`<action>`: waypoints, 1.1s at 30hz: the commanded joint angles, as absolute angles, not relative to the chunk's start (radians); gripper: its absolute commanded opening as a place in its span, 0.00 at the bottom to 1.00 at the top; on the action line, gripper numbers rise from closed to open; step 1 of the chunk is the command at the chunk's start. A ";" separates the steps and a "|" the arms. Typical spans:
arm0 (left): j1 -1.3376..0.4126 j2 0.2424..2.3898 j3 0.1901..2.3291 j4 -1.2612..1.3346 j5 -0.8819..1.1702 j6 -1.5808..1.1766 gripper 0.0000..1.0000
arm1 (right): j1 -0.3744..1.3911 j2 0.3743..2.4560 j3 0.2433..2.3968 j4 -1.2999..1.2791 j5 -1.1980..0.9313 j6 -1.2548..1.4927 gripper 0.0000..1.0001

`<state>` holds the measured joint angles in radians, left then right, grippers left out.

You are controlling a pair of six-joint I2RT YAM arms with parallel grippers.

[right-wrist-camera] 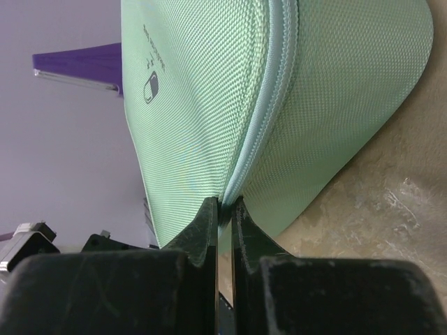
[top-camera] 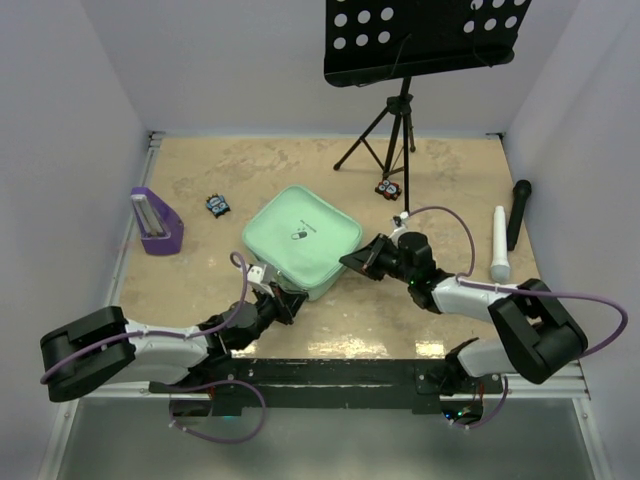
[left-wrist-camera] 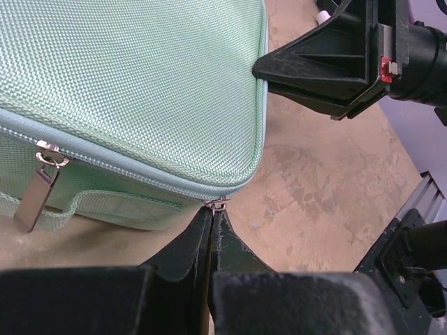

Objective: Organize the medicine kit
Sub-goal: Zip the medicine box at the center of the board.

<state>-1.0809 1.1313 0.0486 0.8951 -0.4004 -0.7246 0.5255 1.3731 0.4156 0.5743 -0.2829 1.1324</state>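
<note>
A sandy, mottled tabletop filled the floor of a small booth, closed in by pale walls at the left, back and right.

One mint-green medicine kit lay flat near the middle of the table, lid shut, with its small dark pill logo facing up.

Two robot arms reached in from the near edge. The left gripper sat at the kit's near corner, its fingers clenched on a small zipper pull. A second, longer zipper tab hung loose further along that side. The right gripper met the kit's right edge, its fingers pinched on the kit's seam.

One black music stand on a tripod stood at the back. One purple stand sat far left. Two small dark objects lay apart, one left of the kit and one by the tripod's feet; what they were could not be told. Two microphones lay at the right, one white and one black.
</note>
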 commanded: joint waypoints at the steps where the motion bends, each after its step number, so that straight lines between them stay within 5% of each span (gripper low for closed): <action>1: -1.081 1.094 -0.100 0.824 -0.506 -0.773 0.00 | 0.456 1.335 0.426 0.585 -0.129 1.037 0.00; 33: -1.057 1.206 -0.029 0.768 -0.523 -0.793 0.00 | 0.224 1.305 0.454 0.518 -0.193 0.822 0.00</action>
<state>-1.0763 1.1740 0.0967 0.8696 -0.4221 -0.8291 0.3305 1.3449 0.4141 0.4713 -0.4442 0.9802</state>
